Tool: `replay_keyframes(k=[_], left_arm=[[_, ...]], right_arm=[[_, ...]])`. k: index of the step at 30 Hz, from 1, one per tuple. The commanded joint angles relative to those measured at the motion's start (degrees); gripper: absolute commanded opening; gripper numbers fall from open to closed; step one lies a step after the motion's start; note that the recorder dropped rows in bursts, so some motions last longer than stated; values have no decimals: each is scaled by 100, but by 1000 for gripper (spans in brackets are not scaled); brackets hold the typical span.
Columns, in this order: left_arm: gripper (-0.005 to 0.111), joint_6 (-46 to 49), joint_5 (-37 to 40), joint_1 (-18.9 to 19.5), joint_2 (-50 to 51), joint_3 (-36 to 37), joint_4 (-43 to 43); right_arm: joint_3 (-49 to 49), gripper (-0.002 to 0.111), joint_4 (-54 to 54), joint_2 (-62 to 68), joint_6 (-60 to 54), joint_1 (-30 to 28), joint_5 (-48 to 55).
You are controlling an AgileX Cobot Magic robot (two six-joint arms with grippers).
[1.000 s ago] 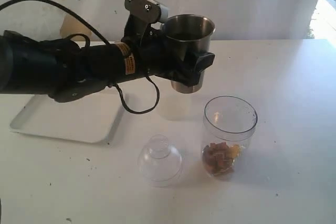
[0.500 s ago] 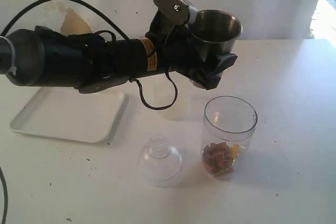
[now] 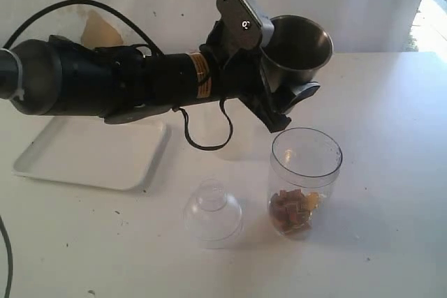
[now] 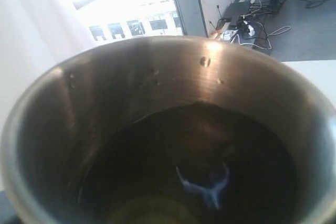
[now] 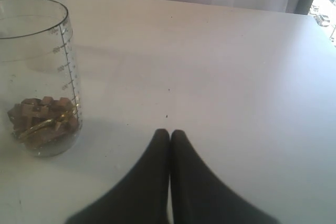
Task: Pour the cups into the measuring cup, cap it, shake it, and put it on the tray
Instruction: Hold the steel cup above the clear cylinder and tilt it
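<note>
My left gripper (image 3: 290, 83) is shut on the brushed-steel tumbler (image 3: 297, 50) and holds it in the air, just above and behind the measuring cup (image 3: 305, 179). The tumbler leans slightly toward that cup. In the left wrist view the tumbler (image 4: 157, 93) fills the frame and its inside is dark. The clear measuring cup (image 5: 39, 77) stands upright on the table with brown and yellow pieces at its bottom. The white tray (image 3: 91, 158) lies at the left, partly behind my left arm. My right gripper (image 5: 169, 134) is shut and empty, well above the table beside the measuring cup.
A clear dome-shaped lid (image 3: 213, 213) sits on the table in front, left of the measuring cup. A faint frosted cup (image 3: 234, 141) stands behind it, under my left arm. The white table (image 3: 391, 172) stretches bare to the right.
My left arm has carried the steel tumbler to the right and slightly up, over the measuring cup, and tipped it a little. The measuring cup, lid and tray have not moved.
</note>
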Motion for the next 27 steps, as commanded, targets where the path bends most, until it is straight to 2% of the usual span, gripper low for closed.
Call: replay_keyframes(k=[1,5,16,27], left_arm=[[0,60,-281,-17,-76,-75,15],[0,481,-303,-17,-76,-75,15],[0,787,2,-7,-76,-75,15],[0,1224,-30,-7,-76,-75,15]], right_arm=[[7,0,-12,-25,19,2,-76],[7,0,-12,-25,19,2,-76],[7,0,-12,-25,19,2,-76],[7,0,-12,-25,19,2,-76]])
